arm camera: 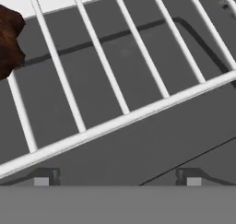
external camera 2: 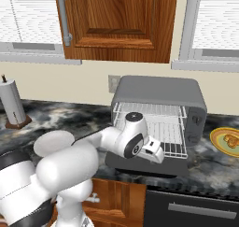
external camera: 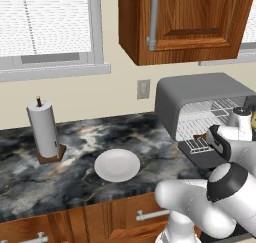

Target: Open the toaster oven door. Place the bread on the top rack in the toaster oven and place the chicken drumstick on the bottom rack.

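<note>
We have the toaster oven [external camera 2: 158, 97] open on the table [external camera: 80, 152], its door [external camera 2: 147, 167] folded down flat in front. The hand sits low at the mouth, and its fingers [arm camera: 117, 179] are spread wide with nothing between them. In the hand view the brown drumstick [arm camera: 9, 38] lies on the lower rack [arm camera: 115, 121], off to one side of us and apart from the fingers, so we judge it placed and the release done. A golden lump, probably the bread [external camera 2: 229, 140], sits on a yellow plate [external camera 2: 219, 144] right of the oven. To finish this step well, we should draw straight back along the rack, keeping the fingers level above its front bar and clear of the door.
</note>
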Controlling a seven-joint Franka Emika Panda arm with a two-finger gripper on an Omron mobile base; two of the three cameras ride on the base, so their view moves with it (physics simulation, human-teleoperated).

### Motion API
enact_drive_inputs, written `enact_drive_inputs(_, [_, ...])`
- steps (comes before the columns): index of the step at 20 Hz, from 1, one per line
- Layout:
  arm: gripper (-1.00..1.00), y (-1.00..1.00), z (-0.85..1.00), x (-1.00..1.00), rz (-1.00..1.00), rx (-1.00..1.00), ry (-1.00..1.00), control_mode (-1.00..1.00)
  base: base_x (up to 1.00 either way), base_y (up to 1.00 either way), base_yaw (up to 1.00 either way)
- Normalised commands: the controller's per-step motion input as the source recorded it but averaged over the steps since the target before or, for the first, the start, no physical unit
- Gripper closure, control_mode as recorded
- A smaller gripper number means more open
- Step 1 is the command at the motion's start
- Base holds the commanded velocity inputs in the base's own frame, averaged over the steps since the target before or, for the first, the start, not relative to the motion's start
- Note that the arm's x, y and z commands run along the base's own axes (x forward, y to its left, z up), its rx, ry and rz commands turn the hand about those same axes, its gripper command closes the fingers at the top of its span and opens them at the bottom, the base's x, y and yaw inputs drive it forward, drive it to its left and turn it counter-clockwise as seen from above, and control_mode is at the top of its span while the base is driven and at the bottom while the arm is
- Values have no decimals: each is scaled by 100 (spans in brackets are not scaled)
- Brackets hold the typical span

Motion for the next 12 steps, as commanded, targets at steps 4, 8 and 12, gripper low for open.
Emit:
enact_drive_inputs(4, [-100,0,-7,25,-1,0,-4,-100,0,0,0])
enact_drive_inputs(8, [-100,0,0,25,-2,1,-4,-100,0,0,0])
enact_drive_inputs(12, [-100,0,0,38,-6,3,-1,-100,0,0,0])
